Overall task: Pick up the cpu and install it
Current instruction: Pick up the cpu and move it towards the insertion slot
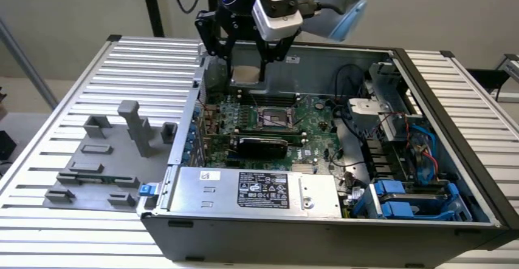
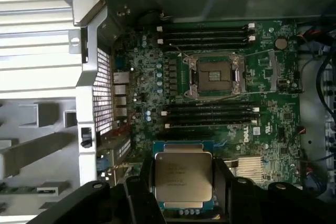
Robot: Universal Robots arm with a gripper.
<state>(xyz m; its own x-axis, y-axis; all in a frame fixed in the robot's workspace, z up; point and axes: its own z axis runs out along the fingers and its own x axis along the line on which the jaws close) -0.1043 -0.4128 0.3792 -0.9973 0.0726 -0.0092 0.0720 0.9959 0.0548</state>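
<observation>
Found arm reaching in from twelve o'clock of the exterior view, wrist turned straight down over the far side of the open case. Noted gripper clenched on the cpu, with dark fingers at opposite edges and the metal top facing the wrist camera. Located the cpu in the air at eleven o'clock from the empty socket in the exterior view, clear of the motherboard.

The exterior view is looking obliquely down over the whole computer case; the wrist view is peering closely past the fingers at the shared motherboard.
</observation>
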